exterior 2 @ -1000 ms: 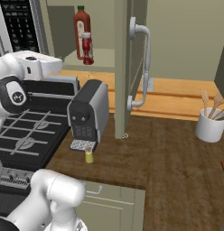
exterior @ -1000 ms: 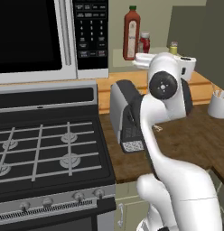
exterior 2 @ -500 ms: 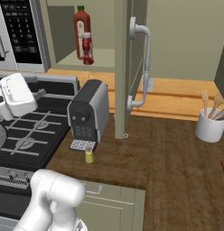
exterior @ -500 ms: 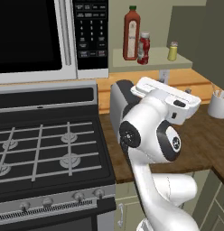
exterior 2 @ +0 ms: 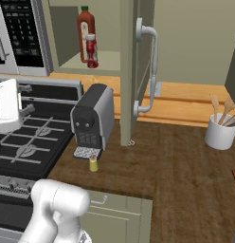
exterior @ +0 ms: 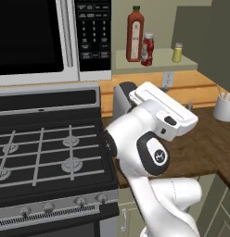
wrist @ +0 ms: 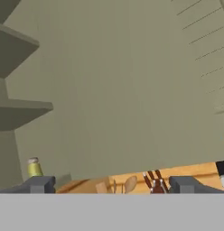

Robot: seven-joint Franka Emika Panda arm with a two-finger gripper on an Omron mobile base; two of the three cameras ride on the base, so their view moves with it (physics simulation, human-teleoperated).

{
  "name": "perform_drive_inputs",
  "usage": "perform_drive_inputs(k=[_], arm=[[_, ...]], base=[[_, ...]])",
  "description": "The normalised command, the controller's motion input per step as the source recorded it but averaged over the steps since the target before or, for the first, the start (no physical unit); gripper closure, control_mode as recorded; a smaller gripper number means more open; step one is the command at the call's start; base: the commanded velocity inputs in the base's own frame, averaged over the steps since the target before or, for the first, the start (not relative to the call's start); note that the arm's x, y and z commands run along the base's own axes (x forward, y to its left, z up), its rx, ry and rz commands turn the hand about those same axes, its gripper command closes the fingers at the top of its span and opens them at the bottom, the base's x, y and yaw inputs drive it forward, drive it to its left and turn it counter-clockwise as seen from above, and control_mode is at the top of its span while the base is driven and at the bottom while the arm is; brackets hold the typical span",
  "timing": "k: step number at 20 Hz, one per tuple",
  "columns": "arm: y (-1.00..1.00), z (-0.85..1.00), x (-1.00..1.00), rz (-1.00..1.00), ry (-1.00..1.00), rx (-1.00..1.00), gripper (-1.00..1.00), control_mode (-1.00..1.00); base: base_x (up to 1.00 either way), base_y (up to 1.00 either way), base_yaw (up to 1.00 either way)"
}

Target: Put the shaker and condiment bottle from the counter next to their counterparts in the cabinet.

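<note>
In the left base view, a black microwave [exterior: 52,39] fills the upper left of the frame, and below it, at the left and lower left, lies a gas stove [exterior: 47,152] with light grey grates. To the right of centre your white arm folds over itself and hides most of a dark coffee machine [exterior: 120,99] behind it. At top centre, on the cabinet [exterior: 149,65] shelf, a tall slim red sauce bottle [exterior: 134,34] stands with the condiment bottle [exterior: 147,49] touching or just beside its right side. Further right on the same shelf stands a tiny yellow shaker twin [exterior: 177,53], well apart from the two bottles. At the right edge a white utensil cup [exterior: 224,106] sits on the counter [exterior: 205,143].

In the right base view, the stove is at the left, the two red bottles are at upper left on the shelf, and the coffee machine is left of centre. The shaker [exterior 2: 93,163] stands upright on the counter just in front of that machine, below centre-left. The open cabinet door [exterior 2: 133,71] with its handle hangs at centre.

In the hand view, the gripper [wrist: 111,186] has its two fingers spread wide at the bottom of the frame, with nothing between them. A yellow shaker shows at lower left beside the shelves.
</note>
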Motion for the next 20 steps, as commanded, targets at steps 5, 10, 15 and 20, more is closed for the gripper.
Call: perform_drive_inputs(k=[5, 10, 15, 20], arm=[[0.00, -0.56, 0.00, -0.08, -0.03, 0.00, -1.00, -1.00], [-0.01, -0.52, 0.00, -0.08, -0.05, 0.00, -1.00, -1.00], [-0.14, -0.42, 0.00, -0.07, -0.02, 0.00, -1.00, -1.00], [-0.22, -0.39, 0.00, -0.06, 0.00, 0.00, -1.00, -1.00]], base=[[0.00, 0.00, 0.00], [0.00, 0.00, 0.00], [0.00, 0.00, 0.00], [0.00, 0.00, 0.00]])
